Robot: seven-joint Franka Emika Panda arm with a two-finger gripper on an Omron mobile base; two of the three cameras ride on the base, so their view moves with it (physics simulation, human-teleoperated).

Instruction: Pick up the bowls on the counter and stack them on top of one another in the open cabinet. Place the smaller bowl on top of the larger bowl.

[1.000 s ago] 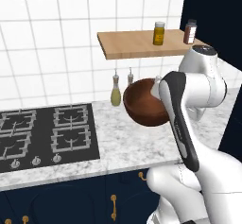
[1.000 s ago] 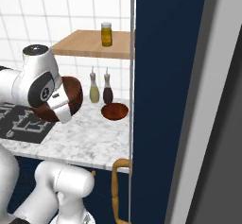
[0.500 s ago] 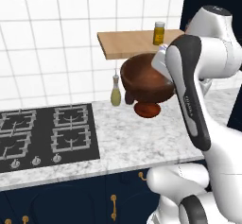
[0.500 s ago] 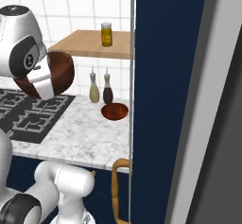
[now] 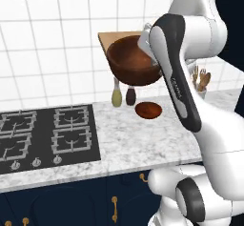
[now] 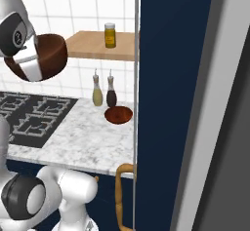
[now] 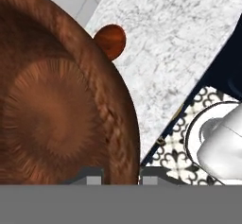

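Note:
The larger bowl [image 5: 131,66], deep and dark brown, hangs tilted in the air just in front of the open cabinet's tan shelf [image 5: 110,37], at about shelf height. My gripper [image 5: 147,52] is shut on its right rim. In the hand view the larger bowl [image 7: 52,109] takes up the left side, and its rim sits between my gripper's [image 7: 120,176] fingertips. The smaller bowl [image 5: 148,109] rests upright on the marbled counter [image 5: 128,144], below the held bowl. From the right side I see the larger bowl [image 6: 48,54] left of the shelf [image 6: 93,45] and the smaller bowl [image 6: 118,114].
A jar [image 6: 110,35] stands on the shelf. Two bottles [image 5: 117,97] [image 5: 130,96] stand against the tiled wall behind the smaller bowl. The black hob [image 5: 47,134] lies at the left, a utensil holder [image 5: 202,83] at the right. A tall navy cabinet side [image 6: 171,103] borders the counter.
The arm has raised the larger bowl from just above the counter up to shelf height and tilted it. The smaller bowl still shows on the counter.

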